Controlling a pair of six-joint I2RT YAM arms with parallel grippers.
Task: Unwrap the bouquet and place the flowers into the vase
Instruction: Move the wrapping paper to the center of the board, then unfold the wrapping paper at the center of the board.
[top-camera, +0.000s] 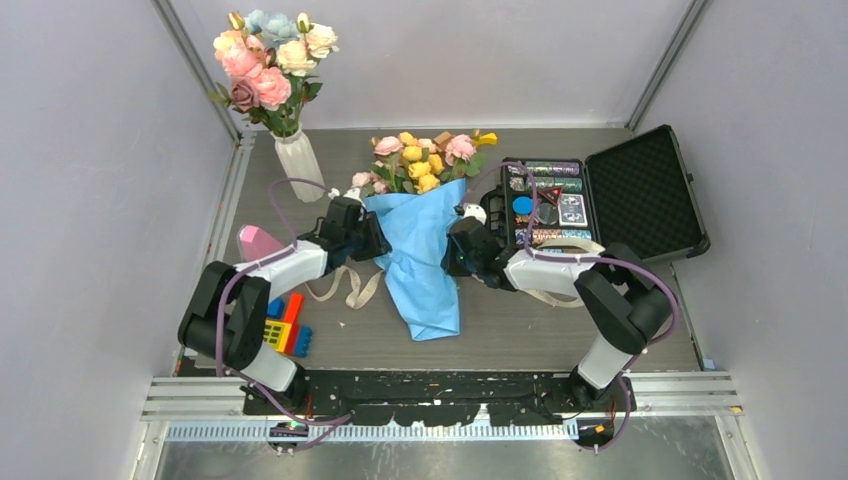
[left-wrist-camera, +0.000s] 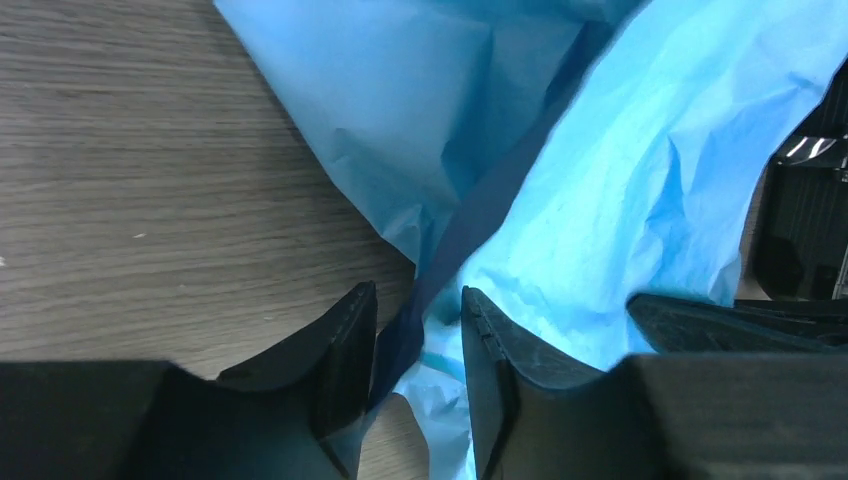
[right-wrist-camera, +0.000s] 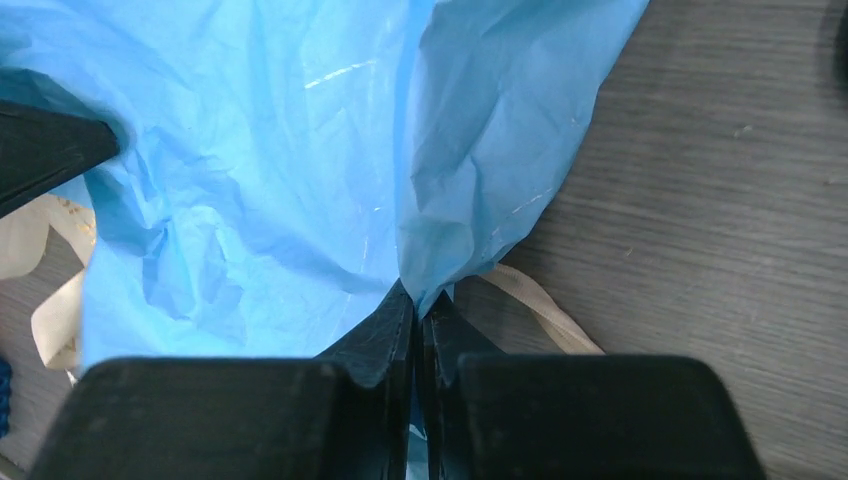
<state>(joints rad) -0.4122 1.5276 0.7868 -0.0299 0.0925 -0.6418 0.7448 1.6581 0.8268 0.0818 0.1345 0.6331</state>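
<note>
The bouquet (top-camera: 420, 215) is seen lying flat on the middle of the table (top-camera: 560, 335), its flowers (top-camera: 425, 160) pointed toward 12 o'clock and the crumpled tail of the paper wrap (top-camera: 428, 270) trailed toward 6 o'clock. The wrap is still folded around the stems (light blue outside, a darker blue shown along one fold). The left gripper (left-wrist-camera: 417, 295) is set against the wrap at 9 o'clock; its jaws are held a narrow way apart, with a dark blue fold of paper running loosely between them. The right gripper (right-wrist-camera: 413, 295) is placed at 3 o'clock of the wrap, and its jaws are pressed together on an edge of the light blue paper. A cream ribbon (top-camera: 350, 290) is left slack on the table at 8 o'clock of the bouquet. The vase (top-camera: 298, 160) is stood upright at 10 o'clock, well apart from the bouquet, and is already filled with bigger pink, white and pale-blue blooms (top-camera: 270, 60). An open black case (top-camera: 640, 190) is found at 3 o'clock, just beyond the right gripper
</note>
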